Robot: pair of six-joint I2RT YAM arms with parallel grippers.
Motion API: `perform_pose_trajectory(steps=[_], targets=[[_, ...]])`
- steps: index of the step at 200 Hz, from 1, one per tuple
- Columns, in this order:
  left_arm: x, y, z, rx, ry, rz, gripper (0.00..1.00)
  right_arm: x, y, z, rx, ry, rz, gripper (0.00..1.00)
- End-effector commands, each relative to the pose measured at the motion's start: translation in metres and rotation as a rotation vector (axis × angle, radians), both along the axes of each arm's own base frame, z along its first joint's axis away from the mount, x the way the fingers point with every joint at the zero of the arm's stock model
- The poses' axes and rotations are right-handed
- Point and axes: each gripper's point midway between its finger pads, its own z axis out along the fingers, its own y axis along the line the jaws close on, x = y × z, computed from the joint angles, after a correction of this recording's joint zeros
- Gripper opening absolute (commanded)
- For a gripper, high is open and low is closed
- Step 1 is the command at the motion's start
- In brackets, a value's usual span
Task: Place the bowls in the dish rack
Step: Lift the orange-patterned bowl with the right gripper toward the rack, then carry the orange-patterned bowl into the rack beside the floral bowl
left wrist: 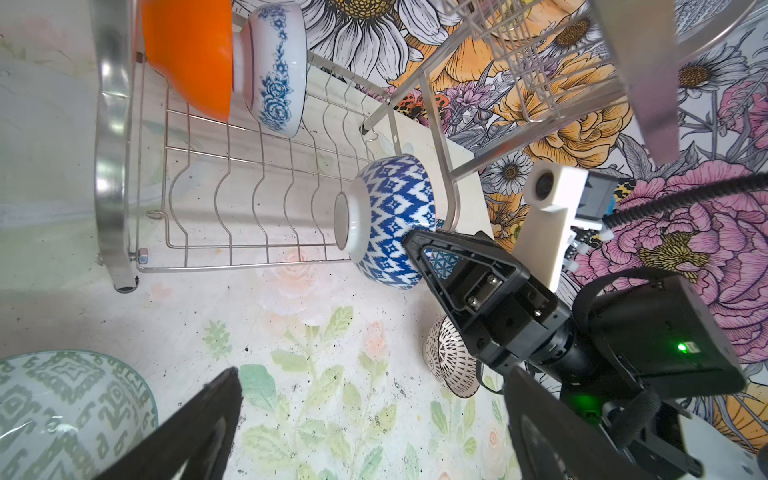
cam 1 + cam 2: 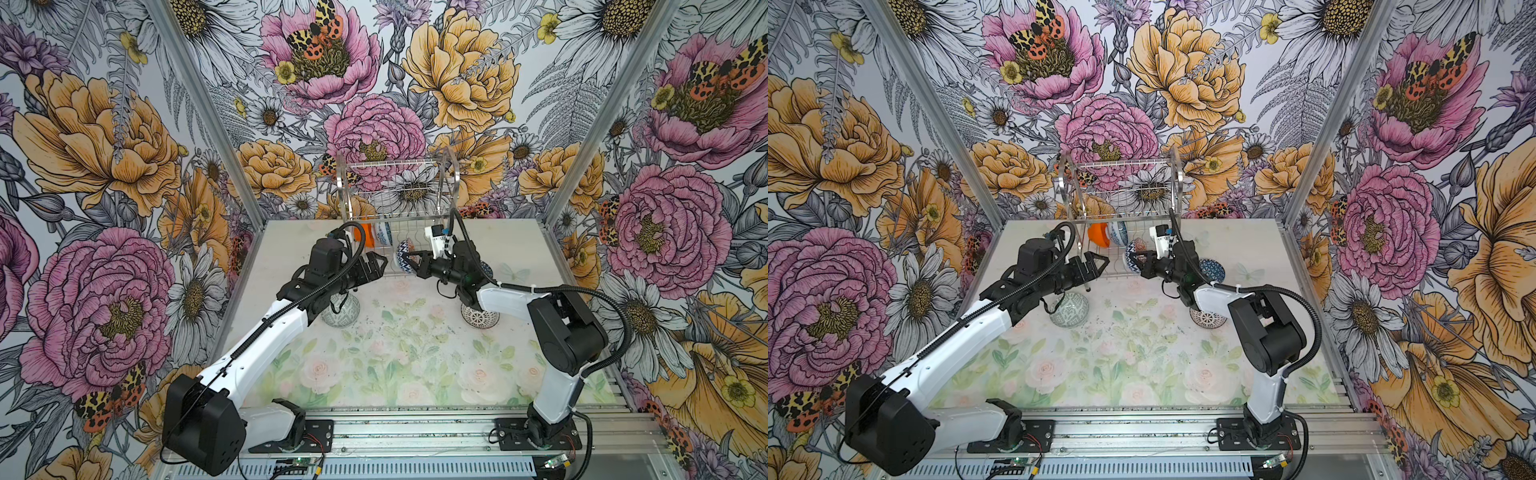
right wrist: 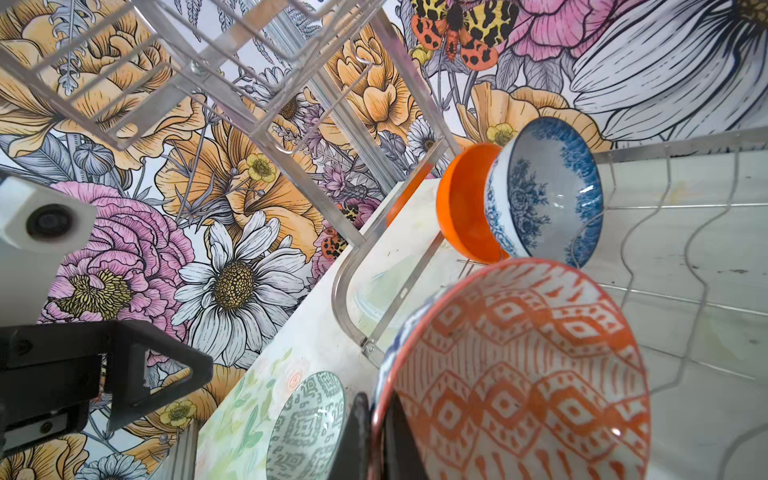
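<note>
Right gripper, clamped on the blue bowl's rim, holds it on edge at the right end of the rack's lower tier, foot pointing left toward free slots; left gripper gapes empty, just left.

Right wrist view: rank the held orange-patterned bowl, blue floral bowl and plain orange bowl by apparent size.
1. Orange-and-white patterned ceramic bowl, nearest the camera.
2. Blue-and-white floral ceramic bowl.
3. Plain orange bowl, half hidden behind it: unsure.

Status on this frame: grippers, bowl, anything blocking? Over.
Left gripper open, hovering by dish rack. Right gripper shut on rim of blue zigzag bowl, at lower tier. Orange bowl, floral bowl racked. Slots between clear.
</note>
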Motion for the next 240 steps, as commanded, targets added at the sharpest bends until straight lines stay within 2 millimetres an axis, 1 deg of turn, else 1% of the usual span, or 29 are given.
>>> perform_pose_trajectory(steps=[1, 42, 76, 96, 130, 147, 173, 195, 216, 240], targets=[[0.008, -0.003, 0.009, 0.003, -0.05, 0.003, 0.99, 0.004, 0.008, 0.032, 0.109, -0.114, 0.026, 0.0], [0.013, -0.005, 0.0, -0.004, -0.063, 0.004, 0.99, 0.012, 0.006, 0.022, 0.151, -0.105, -0.008, 0.0], [0.015, -0.002, -0.011, -0.015, -0.04, 0.006, 0.99, 0.018, 0.007, 0.022, 0.145, -0.108, -0.015, 0.0], [0.016, 0.001, -0.011, -0.032, -0.03, 0.008, 0.99, 0.024, 0.008, 0.022, 0.147, -0.11, -0.028, 0.0], [0.016, 0.006, -0.011, -0.032, -0.036, 0.02, 0.99, 0.041, 0.012, 0.02, 0.153, -0.1, -0.046, 0.0], [0.016, 0.009, -0.016, -0.029, -0.023, 0.031, 0.99, 0.049, 0.013, 0.02, 0.164, -0.1, -0.061, 0.0], [0.017, 0.005, -0.017, -0.038, -0.01, 0.017, 0.99, 0.063, 0.013, 0.019, 0.177, -0.096, -0.097, 0.0], [0.018, 0.006, -0.019, -0.039, -0.005, 0.019, 0.99, 0.073, 0.014, 0.017, 0.188, -0.098, -0.106, 0.0], [0.017, 0.006, -0.019, -0.035, -0.007, 0.02, 0.99, 0.082, 0.016, 0.014, 0.201, -0.091, -0.109, 0.0], [0.018, 0.008, -0.018, -0.035, -0.006, 0.024, 0.99, 0.089, 0.012, 0.012, 0.2, -0.098, -0.133, 0.0]])
